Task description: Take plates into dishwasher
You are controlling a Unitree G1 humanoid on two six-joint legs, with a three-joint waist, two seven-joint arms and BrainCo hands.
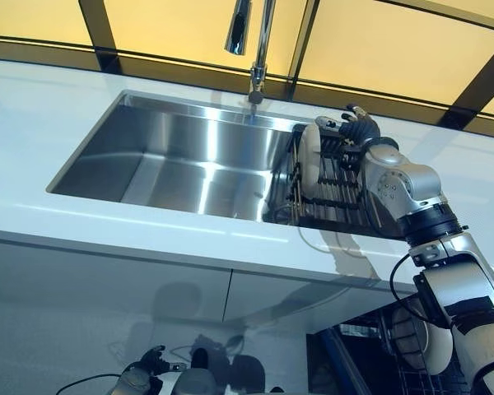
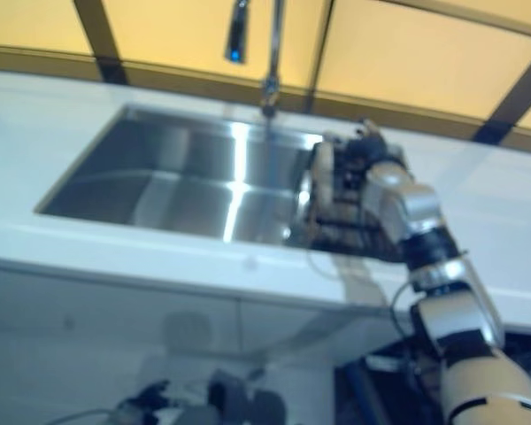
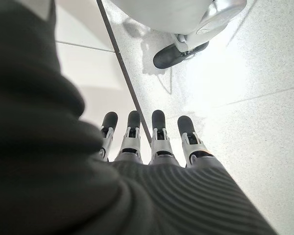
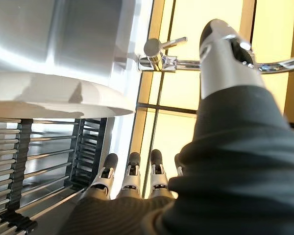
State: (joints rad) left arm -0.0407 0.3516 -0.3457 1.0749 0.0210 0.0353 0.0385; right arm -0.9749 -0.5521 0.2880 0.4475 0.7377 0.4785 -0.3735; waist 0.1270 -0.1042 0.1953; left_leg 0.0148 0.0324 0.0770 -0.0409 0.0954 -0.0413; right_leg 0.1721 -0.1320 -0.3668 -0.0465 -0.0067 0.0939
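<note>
White counter (image 1: 58, 123) with steel sink (image 1: 189, 160); our right hand (image 1: 358, 127) hovers, fingers straight and holding nothing, just beside a white plate (image 1: 310, 160) standing in the dish rack (image 1: 337, 193). Left hand (image 3: 147, 142) hangs relaxed. We judge a dish already loaded.

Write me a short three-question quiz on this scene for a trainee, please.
1. True or false: the right hand is at the rack on the sink's right end.
2. How does the white plate sit in the rack? A) flat B) on edge C) upside down
3. Fill in: the left hand, fingers straight, hangs low over the ____.

Key: 1 true; 2 B; 3 floor.
</note>
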